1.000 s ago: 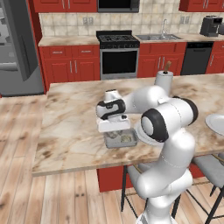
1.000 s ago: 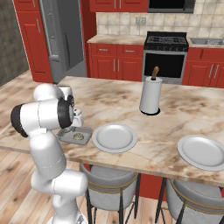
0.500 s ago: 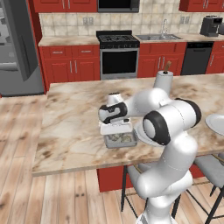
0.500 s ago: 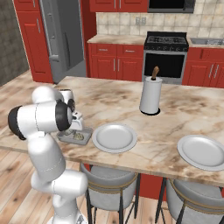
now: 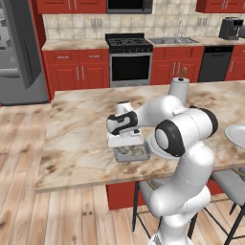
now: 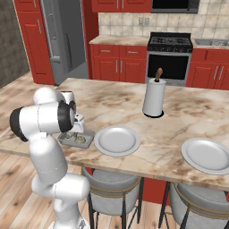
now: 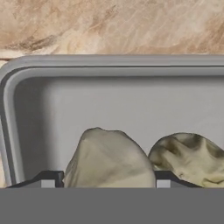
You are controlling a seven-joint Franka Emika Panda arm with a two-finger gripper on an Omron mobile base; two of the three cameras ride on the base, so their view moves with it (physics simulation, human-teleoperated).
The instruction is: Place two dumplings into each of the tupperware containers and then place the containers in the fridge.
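A grey tupperware container (image 5: 131,154) (image 6: 77,140) (image 7: 113,100) sits near the front edge of the island. Two tan dumplings are in it: one (image 7: 109,157) lies between my fingertips and the other (image 7: 188,157) rests just beside it. My gripper (image 5: 125,141) (image 6: 78,128) (image 7: 108,180) points down right over the container, and its two tips press against the sides of the nearer dumpling. The grey fridge (image 5: 16,48) (image 6: 67,40) stands at the far left of the kitchen.
A round white plate (image 6: 117,140) lies right of the container, and a second plate (image 6: 206,154) (image 5: 237,134) lies farther right. A paper towel roll (image 6: 154,97) (image 5: 178,88) stands behind them. Stools stand under the island's front edge (image 6: 112,167).
The hand has come down a little and slightly right, toward the container. Nothing else on the island has moved.
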